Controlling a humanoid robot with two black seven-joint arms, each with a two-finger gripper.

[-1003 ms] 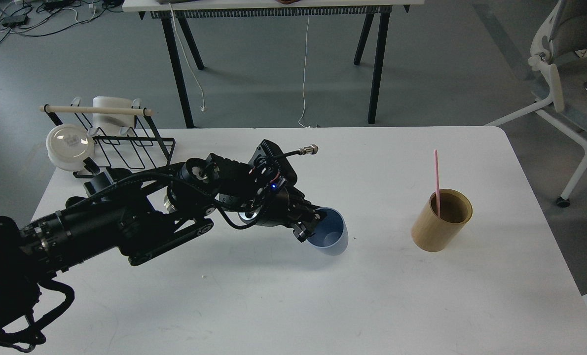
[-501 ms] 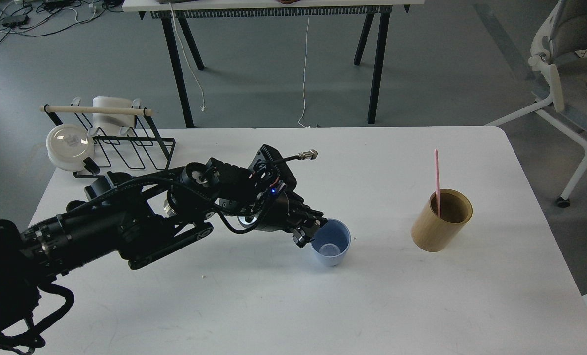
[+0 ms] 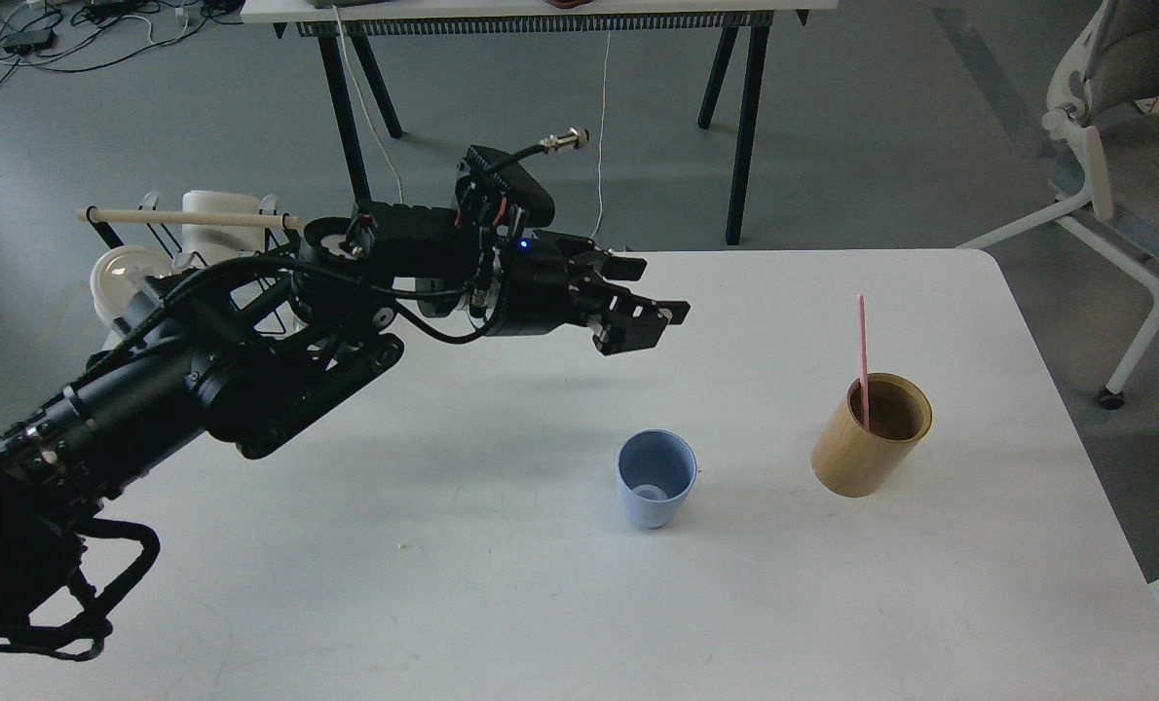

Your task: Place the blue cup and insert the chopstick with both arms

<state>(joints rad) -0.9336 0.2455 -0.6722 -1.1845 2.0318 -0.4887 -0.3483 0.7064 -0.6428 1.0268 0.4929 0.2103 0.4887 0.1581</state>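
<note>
The blue cup (image 3: 655,478) stands upright and empty on the white table (image 3: 541,604), a little right of centre. The pink chopstick (image 3: 863,358) stands in the tan bamboo holder (image 3: 872,434) to the cup's right, leaning slightly left. My left gripper (image 3: 650,300) is open and empty, raised well above the table, up and behind the cup. My right arm and gripper are out of view.
A black wire rack (image 3: 248,282) with a beige wooden rod (image 3: 190,218), a white cup and a white lid (image 3: 127,277) stands at the table's back left. Beyond the table stand a second table's black legs (image 3: 740,127) and an office chair (image 3: 1115,146) at the right.
My left gripper let go of the blue cup, opened, and rose up and back away from it. The cup went from tilted in the gripper to standing upright on the table.
</note>
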